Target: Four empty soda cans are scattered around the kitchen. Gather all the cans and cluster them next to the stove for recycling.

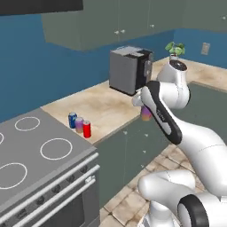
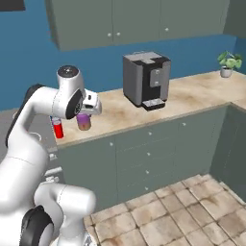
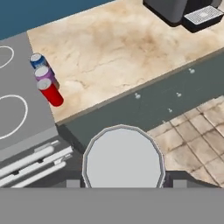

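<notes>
Purple-pink cylindrical soda can (image 2: 84, 121) clamped in the claw (image 2: 85, 115), three clustered cans (image 1: 79, 124) beyond, beside the grey flat stove (image 1: 40, 153).

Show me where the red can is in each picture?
Left base view: the red can stands on the counter beside the stove, nearest the counter's front edge.
Right base view: it peeks out at left, behind the white arm.
Hand view: it is at left.
Shared landmark: the coffee machine.
</notes>
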{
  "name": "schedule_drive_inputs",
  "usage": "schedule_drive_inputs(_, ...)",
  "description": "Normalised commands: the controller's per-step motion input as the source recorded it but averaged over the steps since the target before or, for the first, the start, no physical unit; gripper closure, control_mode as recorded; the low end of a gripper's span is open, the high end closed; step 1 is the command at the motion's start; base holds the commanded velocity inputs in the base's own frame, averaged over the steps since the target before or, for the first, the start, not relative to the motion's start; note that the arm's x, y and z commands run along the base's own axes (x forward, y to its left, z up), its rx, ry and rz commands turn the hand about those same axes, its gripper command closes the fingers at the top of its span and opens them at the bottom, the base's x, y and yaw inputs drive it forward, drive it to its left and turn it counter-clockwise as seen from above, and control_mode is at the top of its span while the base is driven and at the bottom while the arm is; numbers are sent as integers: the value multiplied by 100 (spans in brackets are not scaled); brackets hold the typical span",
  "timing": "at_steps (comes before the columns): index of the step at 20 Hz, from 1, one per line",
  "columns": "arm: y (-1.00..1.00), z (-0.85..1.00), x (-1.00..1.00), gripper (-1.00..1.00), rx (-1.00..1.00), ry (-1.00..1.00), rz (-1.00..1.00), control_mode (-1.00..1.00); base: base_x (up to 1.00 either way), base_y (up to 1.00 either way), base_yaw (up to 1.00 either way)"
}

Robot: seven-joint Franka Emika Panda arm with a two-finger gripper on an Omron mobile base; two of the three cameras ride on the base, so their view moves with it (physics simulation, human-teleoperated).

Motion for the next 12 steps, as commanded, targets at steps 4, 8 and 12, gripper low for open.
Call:
schedule_drive_inputs(4,0,0,0,100,0,0,0,100,62,-57,51)
schedule_drive_inputs(8,0,0,0,100,0,0,0,100,40,-39,48)
schedule_drive_inputs(12,0,0,0,100,0,0,0,100,53,-2,40)
